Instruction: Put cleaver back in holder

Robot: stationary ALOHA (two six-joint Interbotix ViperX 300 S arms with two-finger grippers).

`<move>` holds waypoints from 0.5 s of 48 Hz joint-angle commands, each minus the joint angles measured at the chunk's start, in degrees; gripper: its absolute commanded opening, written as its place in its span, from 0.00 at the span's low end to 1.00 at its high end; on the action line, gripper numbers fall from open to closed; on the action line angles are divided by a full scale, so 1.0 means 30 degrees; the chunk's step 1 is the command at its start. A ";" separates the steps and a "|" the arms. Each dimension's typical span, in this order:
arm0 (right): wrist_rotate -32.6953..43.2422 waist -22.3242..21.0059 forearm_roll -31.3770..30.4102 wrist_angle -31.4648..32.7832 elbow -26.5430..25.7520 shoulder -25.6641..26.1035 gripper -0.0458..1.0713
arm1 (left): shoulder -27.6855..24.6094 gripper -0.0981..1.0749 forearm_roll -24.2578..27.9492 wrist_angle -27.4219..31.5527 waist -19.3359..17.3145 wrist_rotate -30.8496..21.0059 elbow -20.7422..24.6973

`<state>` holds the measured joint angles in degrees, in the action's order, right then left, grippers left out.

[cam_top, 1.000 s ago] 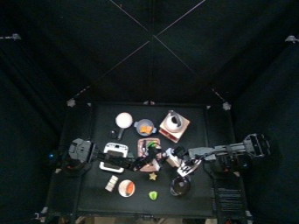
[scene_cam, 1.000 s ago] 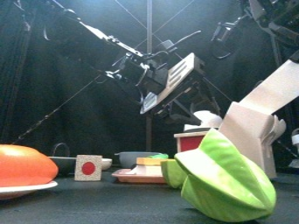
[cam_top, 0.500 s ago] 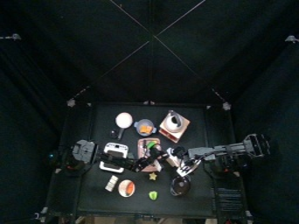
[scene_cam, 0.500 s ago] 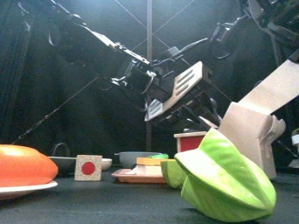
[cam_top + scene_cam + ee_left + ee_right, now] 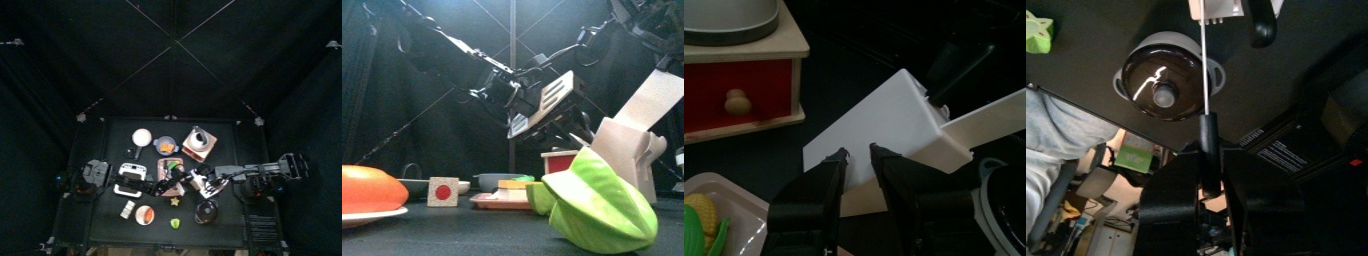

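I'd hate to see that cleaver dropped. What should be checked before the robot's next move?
1. Cleaver gripped by right gripper: ok.
2. Cleaver clear of table: ok, it is at the holder's top.
3. Holder standing: ok.
4. Left gripper steadying holder: cannot tell; it is at the holder's side.
5. Free slot in holder: ok, the blade is entering it.
6. Cleaver at the holder's top: ok; the front view shows them together.

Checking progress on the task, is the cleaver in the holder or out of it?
Partly in: the right gripper holds the cleaver with its blade entering the holder.
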<state>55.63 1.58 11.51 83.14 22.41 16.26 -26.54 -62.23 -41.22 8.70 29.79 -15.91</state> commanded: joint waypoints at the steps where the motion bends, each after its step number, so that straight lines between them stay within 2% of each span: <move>1: -0.0029 -0.0176 -0.0381 -0.0352 -0.0615 0.0205 0.45 | 0.0381 0.68 0.0117 -0.0088 0.0029 0.0029 0.0469; 14: -0.0029 -0.0146 -0.1670 -0.1582 -0.0264 0.0381 0.46 | 0.0381 0.68 0.0117 -0.0029 0.0029 0.0029 0.0498; 24: 0.0000 -0.0146 -0.2783 -0.3223 0.0557 0.0791 0.57 | 0.0381 0.68 0.0117 0.0029 0.0029 0.0029 0.0469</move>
<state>55.72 1.41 3.87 74.88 24.17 16.61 -26.54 -62.23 -41.04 8.79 29.79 -15.91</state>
